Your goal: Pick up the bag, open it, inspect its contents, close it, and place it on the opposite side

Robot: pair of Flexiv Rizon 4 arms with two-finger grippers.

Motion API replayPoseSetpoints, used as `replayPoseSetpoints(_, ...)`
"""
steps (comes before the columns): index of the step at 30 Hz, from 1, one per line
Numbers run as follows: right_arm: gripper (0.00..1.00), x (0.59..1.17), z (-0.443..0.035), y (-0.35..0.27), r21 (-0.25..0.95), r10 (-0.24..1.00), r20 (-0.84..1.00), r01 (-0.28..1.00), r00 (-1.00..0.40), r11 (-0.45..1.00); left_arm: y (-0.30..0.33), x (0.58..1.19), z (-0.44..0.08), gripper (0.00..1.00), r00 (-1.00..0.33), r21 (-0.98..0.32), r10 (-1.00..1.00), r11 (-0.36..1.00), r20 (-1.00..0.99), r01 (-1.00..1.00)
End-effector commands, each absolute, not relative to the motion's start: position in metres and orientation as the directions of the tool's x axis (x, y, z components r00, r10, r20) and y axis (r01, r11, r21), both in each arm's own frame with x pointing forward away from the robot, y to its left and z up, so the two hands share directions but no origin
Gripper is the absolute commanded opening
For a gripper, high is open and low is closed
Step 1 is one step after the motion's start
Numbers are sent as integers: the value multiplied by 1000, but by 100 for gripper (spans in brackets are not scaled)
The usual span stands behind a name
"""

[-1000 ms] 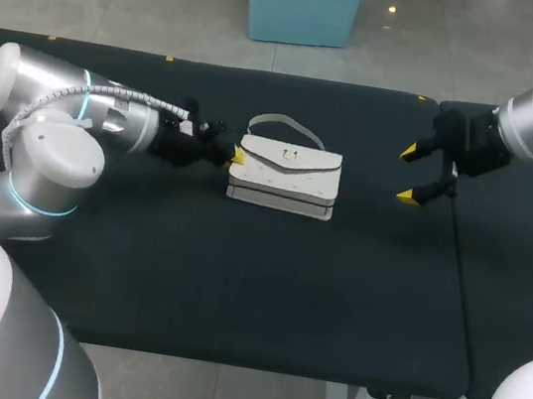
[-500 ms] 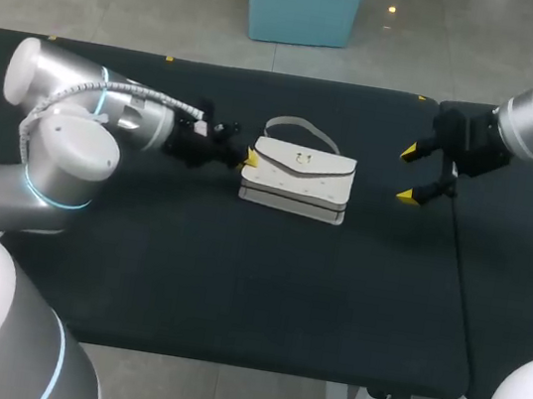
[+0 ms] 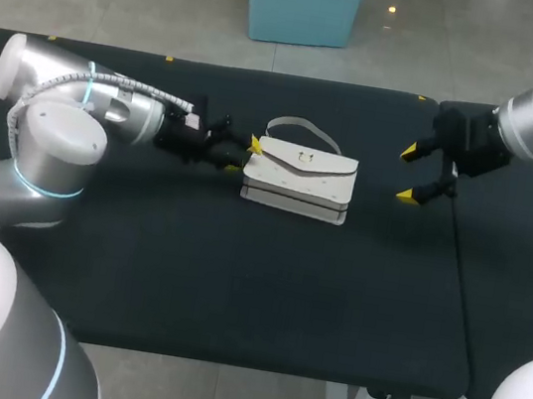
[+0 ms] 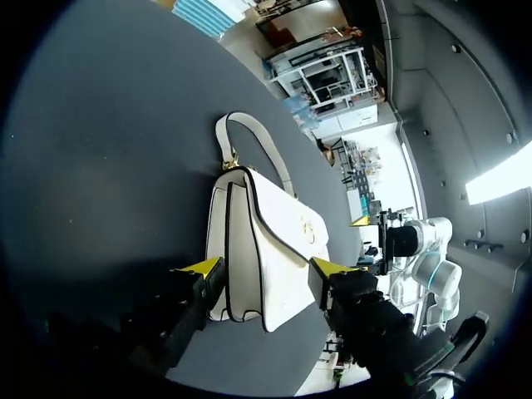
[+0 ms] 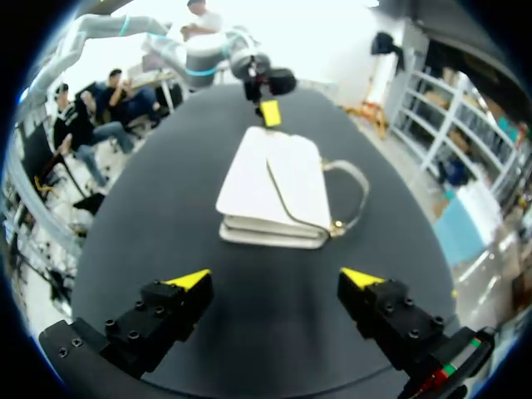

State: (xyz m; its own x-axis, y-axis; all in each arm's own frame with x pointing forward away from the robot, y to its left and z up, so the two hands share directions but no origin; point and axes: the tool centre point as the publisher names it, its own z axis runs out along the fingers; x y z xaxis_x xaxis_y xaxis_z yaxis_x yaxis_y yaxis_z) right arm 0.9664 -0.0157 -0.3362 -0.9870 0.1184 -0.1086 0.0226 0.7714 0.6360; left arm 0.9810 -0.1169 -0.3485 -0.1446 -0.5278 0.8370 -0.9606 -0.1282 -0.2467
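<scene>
Jaws of the left gripper (image 4: 266, 266) flank the bag (image 4: 278, 237) end, contact unclear; right gripper (image 5: 274, 278) gapes, well apart.

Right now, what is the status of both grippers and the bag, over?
Left gripper at left end of bag, grip not confirmed. Right gripper open, apart from bag. Bag lies flat, flap closed. No obstacle seen.

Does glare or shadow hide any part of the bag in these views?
Head view: even light, and the white bag stands out clearly against the dark table. Left wrist view: a dark shadow lies on the table beside the left hand, but the bag's dark edging is visible. Right wrist view: the bag is evenly lit with its strap plain to see, and there is no glare on it.
</scene>
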Motion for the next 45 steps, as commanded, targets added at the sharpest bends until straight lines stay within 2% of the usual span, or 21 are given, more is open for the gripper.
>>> replayPoseSetpoints(1,100,965,-328,-13,597,140,-128,36,-982,802,-100,974,-329,100,-173,-270,-526,-112,833,-956)
replayPoseSetpoints(16,100,958,-292,9,362,97,-177,27,-979,932,-75,995,-292,100,-288,-317,-633,70,719,-946)
replayPoseSetpoints(23,100,949,-287,20,263,94,-207,37,-974,964,-64,1011,-282,100,-390,-397,-638,142,664,-907)
replayPoseSetpoints(28,100,943,-285,28,217,95,-227,45,-969,975,-56,1021,-277,100,-552,-449,-608,332,571,-830)
replayPoseSetpoints(32,100,938,-284,34,184,94,-233,51,-968,982,-51,1025,-271,100,-706,-496,-536,504,463,-708)
replayPoseSetpoints(37,100,933,-284,41,179,104,-233,63,-967,982,-51,1022,-268,100,-835,-521,-453,653,313,-550)
replayPoseSetpoints(41,100,928,-287,50,182,106,-229,65,-968,981,-55,1015,-271,100,-870,-437,-443,752,217,-493)
replayPoseSetpoints(45,100,921,-289,66,201,37,-213,-7,-976,980,-55,1015,-271,100,-870,-437,-443,752,217,-493)
